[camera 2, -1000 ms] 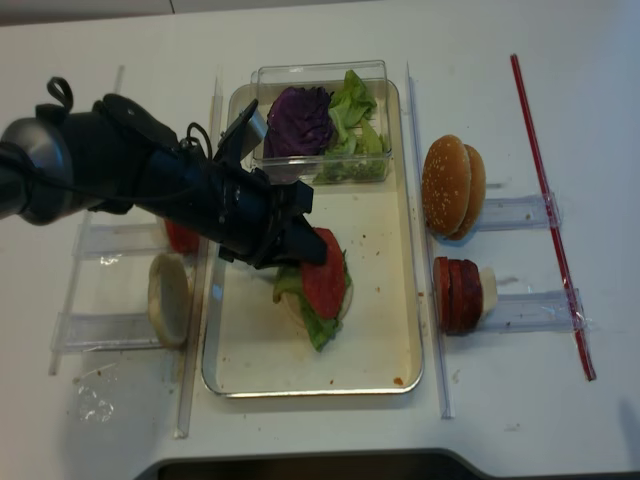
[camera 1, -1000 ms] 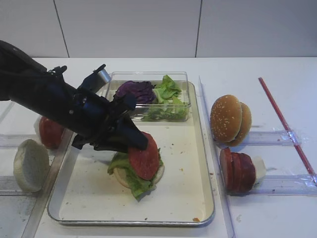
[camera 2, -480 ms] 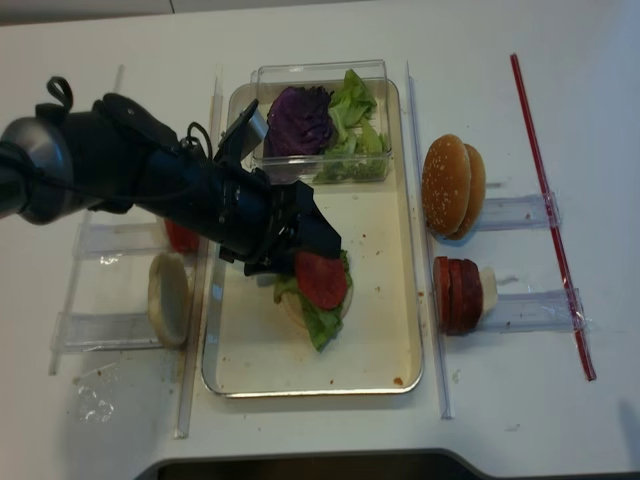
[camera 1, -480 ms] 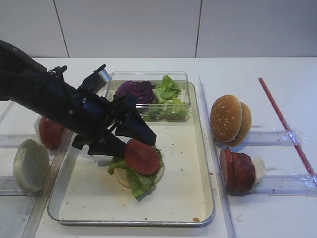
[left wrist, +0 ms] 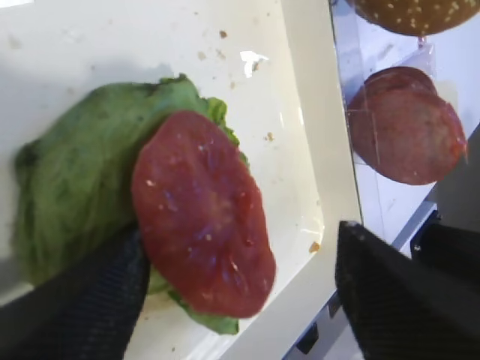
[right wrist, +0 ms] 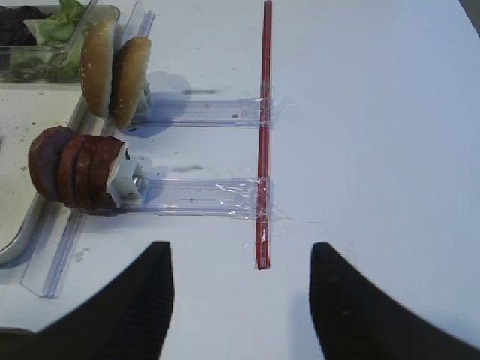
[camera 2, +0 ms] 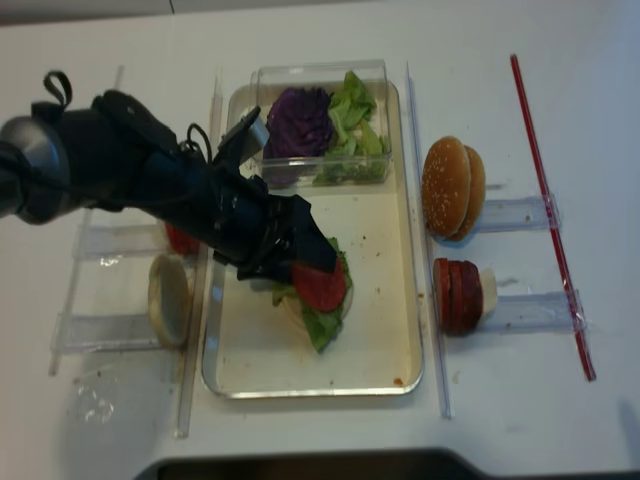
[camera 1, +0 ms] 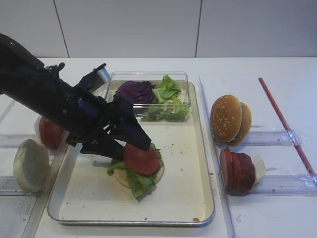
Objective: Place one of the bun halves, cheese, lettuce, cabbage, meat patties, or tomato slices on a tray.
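We see the tomato slice point(left wrist: 201, 212) laid on the lettuce point(left wrist: 75, 169) in the tray point(camera 1: 198, 208), left gripper point(left wrist: 236, 281) fingers spread, placement essentially done.

The left arm reaches in from the left edge and slopes down toward the middle of the scene, its wrist pitched forward and low. The left gripper point(camera 1: 132, 145) has its jaws spread wide, one dark finger point(left wrist: 90, 300) on each side in the left wrist view, with nothing clamped between them. The right gripper point(right wrist: 240, 300) hangs apart on the right side, its two dark fingers point(right wrist: 124, 307) parted and holding nothing.
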### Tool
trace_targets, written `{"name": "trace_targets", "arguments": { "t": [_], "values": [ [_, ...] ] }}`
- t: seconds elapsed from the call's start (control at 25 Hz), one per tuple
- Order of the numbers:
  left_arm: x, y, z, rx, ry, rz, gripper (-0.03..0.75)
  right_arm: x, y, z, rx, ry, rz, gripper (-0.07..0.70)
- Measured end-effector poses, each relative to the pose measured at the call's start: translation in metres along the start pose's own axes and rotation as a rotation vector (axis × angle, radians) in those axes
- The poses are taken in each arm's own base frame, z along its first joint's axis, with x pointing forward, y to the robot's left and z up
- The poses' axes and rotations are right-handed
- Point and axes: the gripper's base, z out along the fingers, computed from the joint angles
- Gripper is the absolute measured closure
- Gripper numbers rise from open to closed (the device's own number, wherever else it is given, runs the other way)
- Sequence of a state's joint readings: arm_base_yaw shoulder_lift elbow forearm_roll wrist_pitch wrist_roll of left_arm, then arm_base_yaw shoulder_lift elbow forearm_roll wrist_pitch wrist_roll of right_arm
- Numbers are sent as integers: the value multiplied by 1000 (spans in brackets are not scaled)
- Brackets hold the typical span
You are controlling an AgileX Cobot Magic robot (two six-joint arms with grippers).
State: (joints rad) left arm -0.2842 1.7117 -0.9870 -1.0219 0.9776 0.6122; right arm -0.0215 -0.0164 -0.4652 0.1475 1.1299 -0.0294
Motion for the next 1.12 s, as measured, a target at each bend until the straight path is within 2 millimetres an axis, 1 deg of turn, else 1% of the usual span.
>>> {"name": "trace_targets", "arguments": {
  "t": [0.16,0.28,0.48,0.68,0.84,1.12],
  "values": [
    [-4,-4,-16,-11,-32,13,237,0,0,0,0,0,0,206],
    [-5,-3,-29,-19,-61,12,237,0,0,0,0,0,0,206],
    [-3,0,-48,-29,-72,10,237,0,0,0,0,0,0,206],
    [0,-3,-64,-49,-85,31,237,0,0,0,1,0,0,206],
    [3,-8,-75,-93,-92,59,237,0,0,0,1,0,0,206],
    [7,-16,-95,-222,-80,93,242,0,0,0,1,0,0,206]
  ]
}}
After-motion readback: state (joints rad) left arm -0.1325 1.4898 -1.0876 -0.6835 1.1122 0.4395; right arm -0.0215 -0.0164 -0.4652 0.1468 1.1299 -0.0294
